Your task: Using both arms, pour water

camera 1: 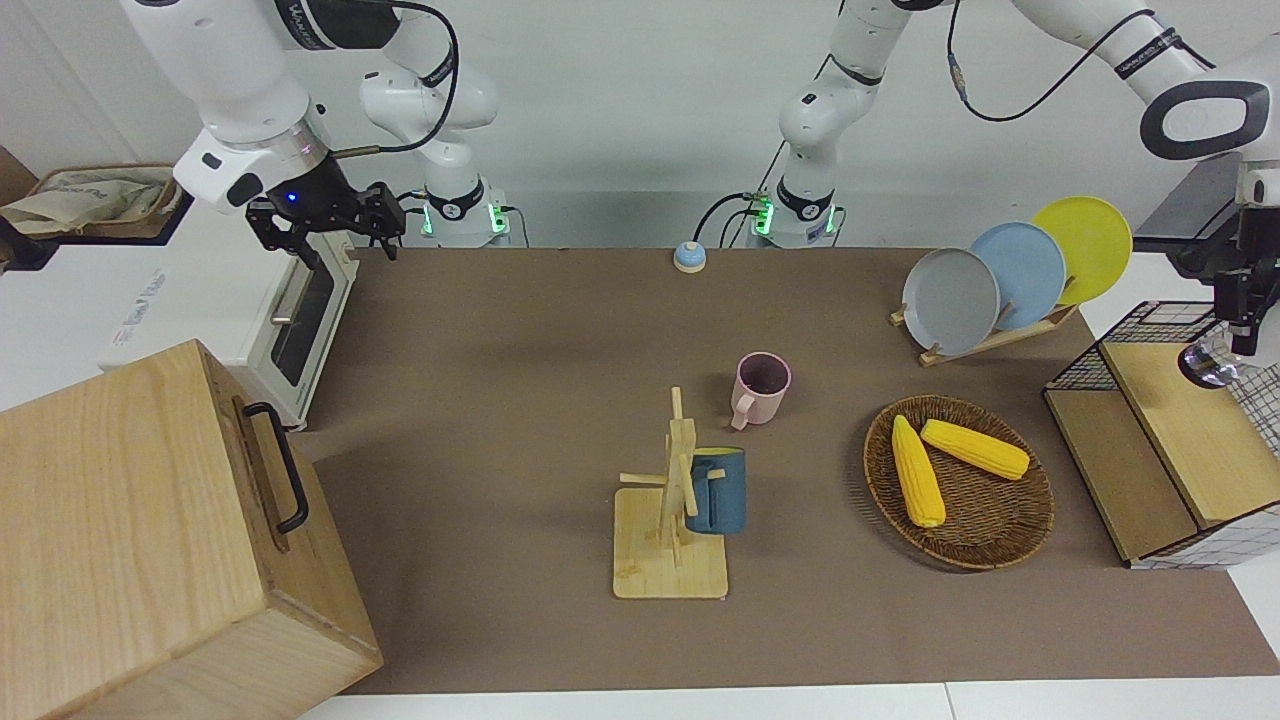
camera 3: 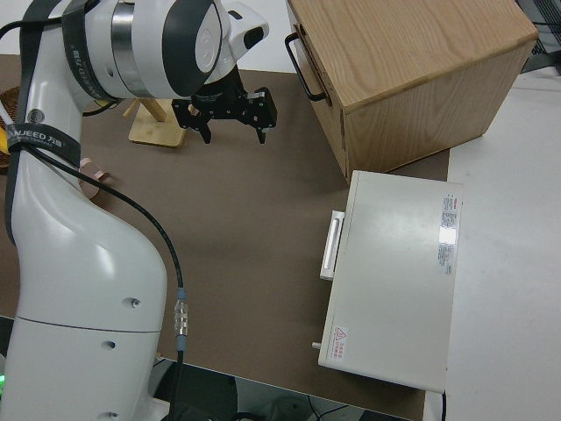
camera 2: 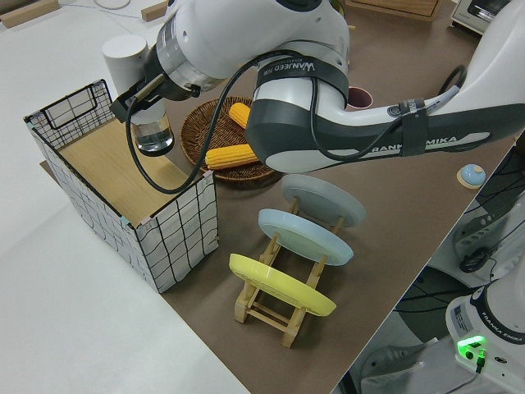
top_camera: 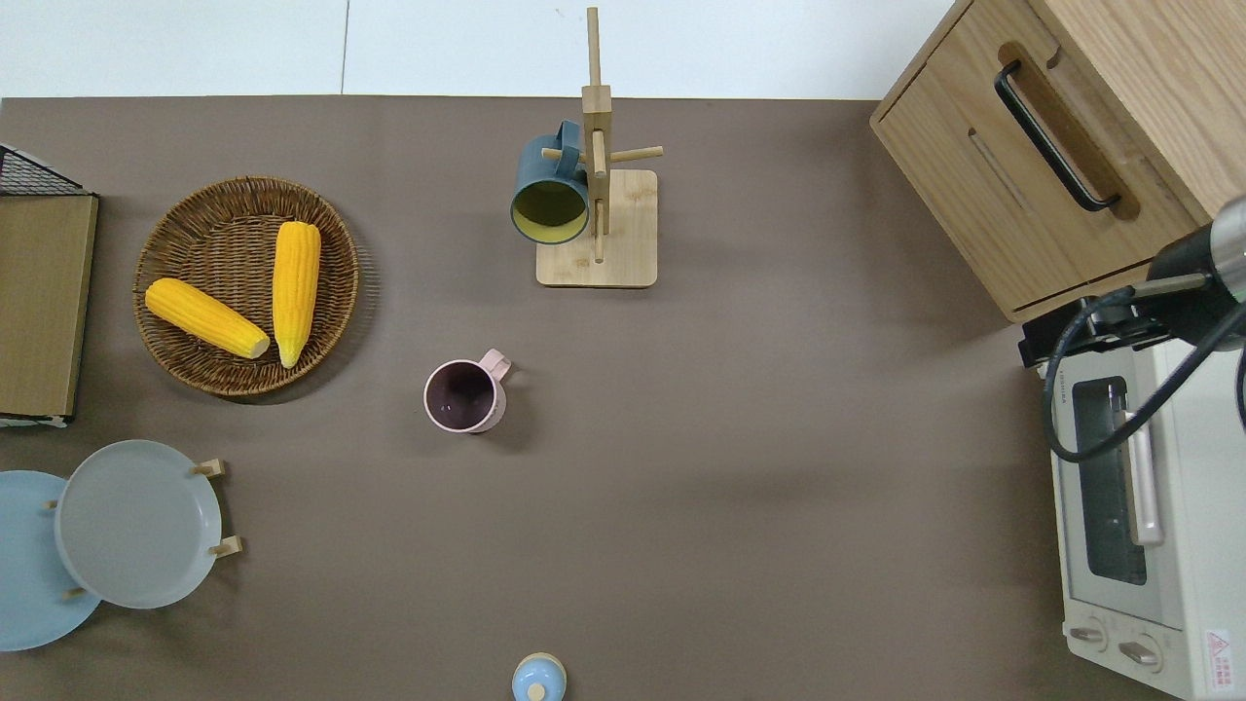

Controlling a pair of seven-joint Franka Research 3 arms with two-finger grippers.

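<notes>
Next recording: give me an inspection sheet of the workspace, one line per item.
Surface: brown mat covers the table.
Job's things: pink mug upright on the mat; blue mug hung on the wooden mug tree; white container with a clear lower part over the wire crate.
Clutter: two corn cobs in the wicker basket; three plates in a rack; small blue bell.
Grippers: left gripper shut on the white container; right gripper open, empty, over the toaster oven.
Cables: black cables along both arms.
Surroundings: wooden cabinet.
</notes>
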